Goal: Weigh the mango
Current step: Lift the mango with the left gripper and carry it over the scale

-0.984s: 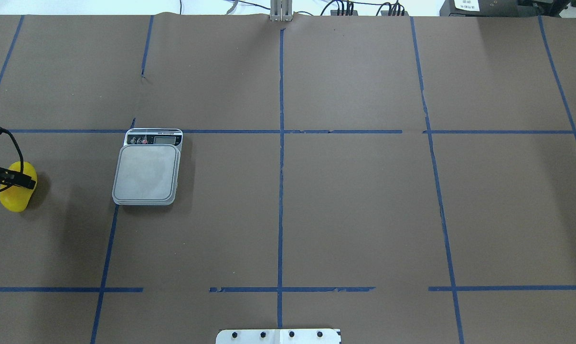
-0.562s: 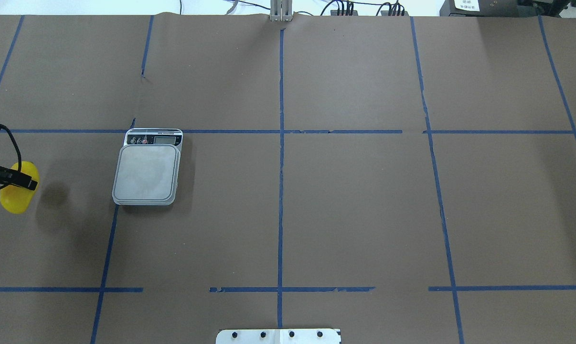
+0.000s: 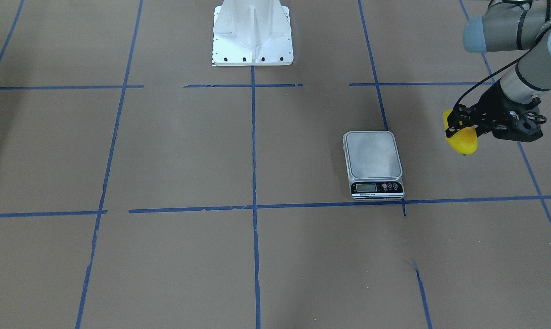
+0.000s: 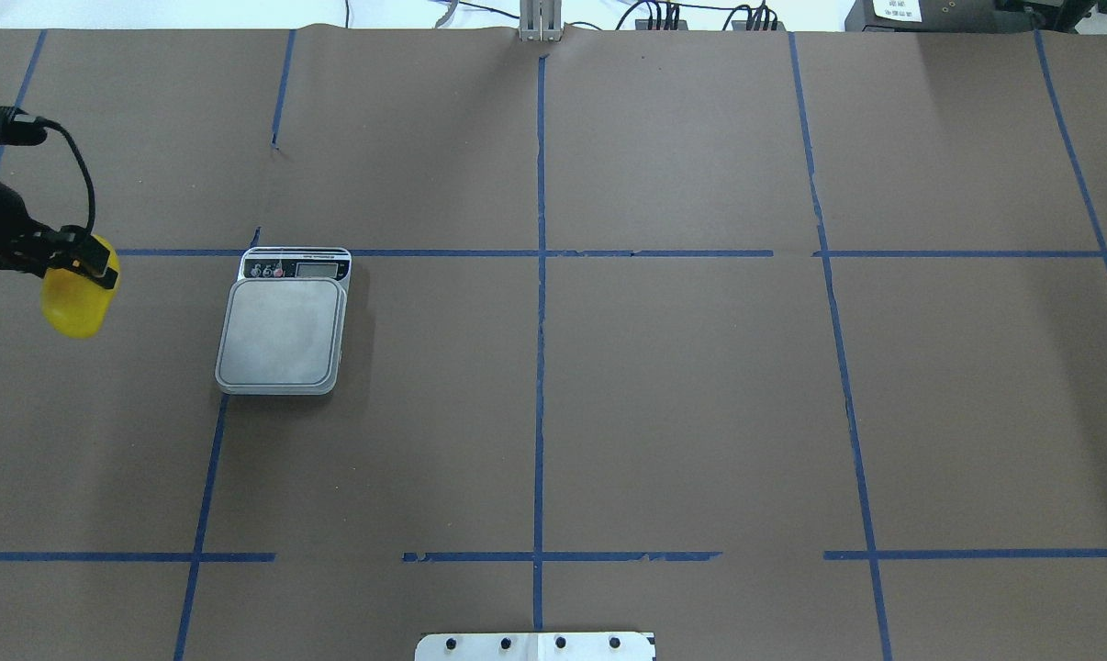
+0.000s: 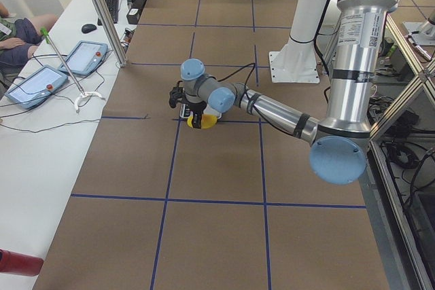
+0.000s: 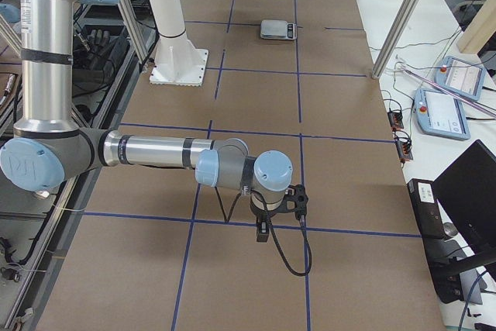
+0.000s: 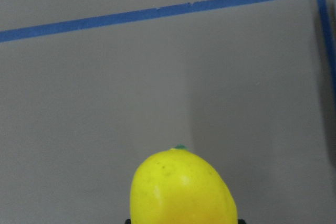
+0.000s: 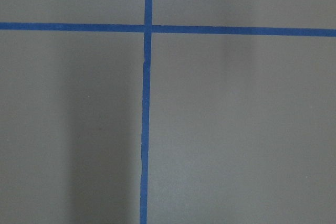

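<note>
**A:** Left arm first. We see it come in at the overhead's left edge, forearm stretched long and low. The wrist is bent so the black two-finger left gripper (image 4: 83, 263) points down.

**B:** Agreed. Its fingers are clamped on the upper end of the small, glossy bright-yellow oblong mango (image 4: 74, 305); the lower end hangs free.

**A:** Where do we put the mango?

**B:** Beside the flat silver kitchen scale with a steel platform (image 4: 281, 332), on its left in the overhead. It's apart from the scale, not over the platform. In the left wrist view its tip, with a tiny green spot, points at the brown paper-covered table (image 4: 700, 413). To us it seems clear of the paper.

**A:** The scale's display end sits against a blue tape line (image 4: 443, 252).

**B:** Right arm: forearm level and low, black right gripper (image 6: 262, 232) pointing down by a tape crossing, well apart from the scale.

**A:** Its jaws?

**B:** We cannot tell. Only the side view shows it.
</note>
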### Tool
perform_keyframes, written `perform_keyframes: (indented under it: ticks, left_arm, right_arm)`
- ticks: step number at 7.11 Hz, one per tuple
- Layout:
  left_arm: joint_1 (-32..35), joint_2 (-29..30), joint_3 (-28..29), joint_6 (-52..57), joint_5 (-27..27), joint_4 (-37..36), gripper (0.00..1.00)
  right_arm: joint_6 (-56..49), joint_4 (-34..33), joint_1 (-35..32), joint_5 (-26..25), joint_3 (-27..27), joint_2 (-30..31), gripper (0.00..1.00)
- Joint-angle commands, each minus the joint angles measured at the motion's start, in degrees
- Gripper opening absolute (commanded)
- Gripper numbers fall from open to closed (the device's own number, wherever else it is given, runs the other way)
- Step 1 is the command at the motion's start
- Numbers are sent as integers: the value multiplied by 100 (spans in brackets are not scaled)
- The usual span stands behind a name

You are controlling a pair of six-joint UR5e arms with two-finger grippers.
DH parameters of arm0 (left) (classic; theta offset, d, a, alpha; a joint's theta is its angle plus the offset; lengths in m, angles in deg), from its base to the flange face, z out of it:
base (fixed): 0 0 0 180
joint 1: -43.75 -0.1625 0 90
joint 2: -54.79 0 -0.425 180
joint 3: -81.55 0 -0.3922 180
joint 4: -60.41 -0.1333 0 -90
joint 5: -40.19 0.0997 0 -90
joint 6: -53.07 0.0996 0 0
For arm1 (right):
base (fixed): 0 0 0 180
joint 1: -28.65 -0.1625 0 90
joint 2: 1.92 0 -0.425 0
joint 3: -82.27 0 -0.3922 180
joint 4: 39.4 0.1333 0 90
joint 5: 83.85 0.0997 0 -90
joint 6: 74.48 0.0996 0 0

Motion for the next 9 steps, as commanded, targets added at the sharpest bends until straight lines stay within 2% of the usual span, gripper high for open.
perform_keyframes:
  ticks: [1,2,4,5,7,9]
  left_arm:
    - [-387,921,335,-1114,-12,-249,0]
    - [-800,1073,600,-1337,-3,-144,0]
    - [-1022,1110,856,-1574,15,337,0]
    - [-1163,1162,1057,-1698,250,636,0]
    - [-1182,1137,1217,-1691,313,910,0]
    - [-1191,1145,1349,-1682,471,1112,99]
  right_arm:
    - [-1,-2,0,0,0,0,100]
    - [-1,-2,0,0,0,0,100]
    - [-1,-2,0,0,0,0,100]
    - [-1,-2,0,0,0,0,100]
    - [-1,6,0,0,0,0,100]
    - [-1,6,0,0,0,0,100]
